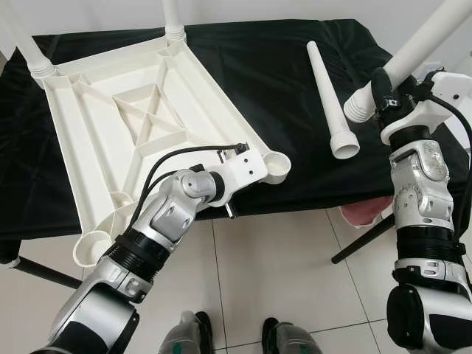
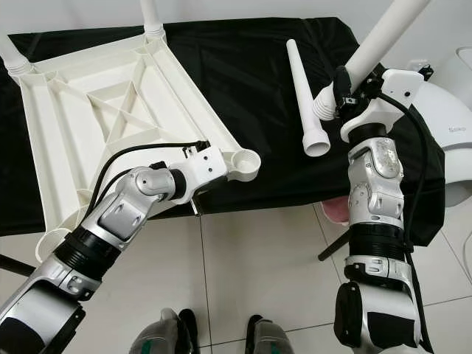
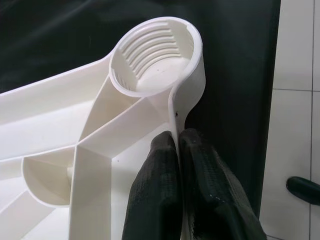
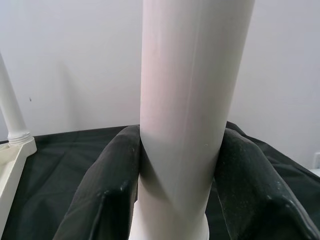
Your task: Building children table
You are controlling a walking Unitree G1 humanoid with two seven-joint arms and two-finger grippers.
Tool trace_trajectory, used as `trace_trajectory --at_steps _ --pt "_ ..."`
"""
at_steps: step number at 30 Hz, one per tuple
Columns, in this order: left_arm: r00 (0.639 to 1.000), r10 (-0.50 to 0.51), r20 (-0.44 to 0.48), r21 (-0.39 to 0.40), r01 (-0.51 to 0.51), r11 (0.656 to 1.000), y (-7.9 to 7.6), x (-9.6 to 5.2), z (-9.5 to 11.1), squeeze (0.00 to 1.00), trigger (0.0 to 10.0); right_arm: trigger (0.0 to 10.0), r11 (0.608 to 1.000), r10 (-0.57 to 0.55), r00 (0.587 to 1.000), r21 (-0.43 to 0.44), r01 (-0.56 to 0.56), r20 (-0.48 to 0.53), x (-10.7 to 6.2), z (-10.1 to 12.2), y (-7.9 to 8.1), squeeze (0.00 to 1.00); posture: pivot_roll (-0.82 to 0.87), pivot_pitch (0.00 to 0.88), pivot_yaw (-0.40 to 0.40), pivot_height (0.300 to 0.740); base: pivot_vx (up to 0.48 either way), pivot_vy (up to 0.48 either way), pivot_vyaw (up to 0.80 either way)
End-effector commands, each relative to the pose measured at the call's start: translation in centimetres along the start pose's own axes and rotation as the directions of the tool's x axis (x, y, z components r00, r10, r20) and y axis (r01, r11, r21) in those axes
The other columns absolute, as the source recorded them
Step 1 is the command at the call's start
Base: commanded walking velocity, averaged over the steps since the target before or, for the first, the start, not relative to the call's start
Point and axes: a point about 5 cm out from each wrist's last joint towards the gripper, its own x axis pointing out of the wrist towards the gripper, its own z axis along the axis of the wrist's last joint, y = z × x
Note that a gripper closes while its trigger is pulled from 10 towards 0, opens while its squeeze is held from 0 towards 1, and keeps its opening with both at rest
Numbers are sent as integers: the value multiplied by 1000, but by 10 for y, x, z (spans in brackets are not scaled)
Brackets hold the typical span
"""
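A white plastic tabletop point(image 1: 125, 140) is lying upside down on a table draped in black cloth point(image 1: 251, 66), with two legs already standing up from its far corners at about eleven and twelve o'clock. The left gripper point(image 3: 179, 150) is pinching the thin wall of the tabletop right beside the empty round socket point(image 1: 276, 166) at its near corner, fingers point(image 3: 155, 190) pressed together on the plastic. Over at two o'clock, the right gripper point(image 4: 182, 165) is clamping a white leg point(image 1: 417, 48), tilted, its ribbed end pointing down. Another leg point(image 1: 328, 92) is lying loose on the cloth between them.
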Motion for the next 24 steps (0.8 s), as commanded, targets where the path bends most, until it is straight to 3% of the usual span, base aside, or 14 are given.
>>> trace_trajectory --at_steps 1,7,9,12,19,24 --pt "996 -69 -48 26 70 997 -13 -3 -16 0 0 10000 1000 4 1000 -4 -4 12 1 3 -1 0 -92 182 23 740 0 0 0" --pt "985 -173 -12 98 173 980 -29 -10 -18 0 0 10000 1000 7 1000 -4 -7 17 1 4 -1 0 -89 183 27 740 0 0 0" --pt "969 -246 0 138 244 960 -39 -14 -18 0 0 10000 1000 6 1000 -1 -6 20 1 4 0 0 -88 183 31 740 0 0 0" --pt "965 -262 -1 152 259 954 -41 -15 -19 0 0 10000 1000 6 1000 0 -6 20 1 4 0 0 -88 183 31 740 0 0 0" --pt "969 -246 -27 163 248 955 -37 -16 -26 0 0 10000 1000 3 1000 0 -3 22 -1 4 0 0 -88 183 31 740 0 0 0" --pt "984 -164 -63 125 171 977 -24 -12 -31 0 0 10000 1000 11 1000 3 -11 26 0 6 1 0 -94 183 31 740 0 0 0"
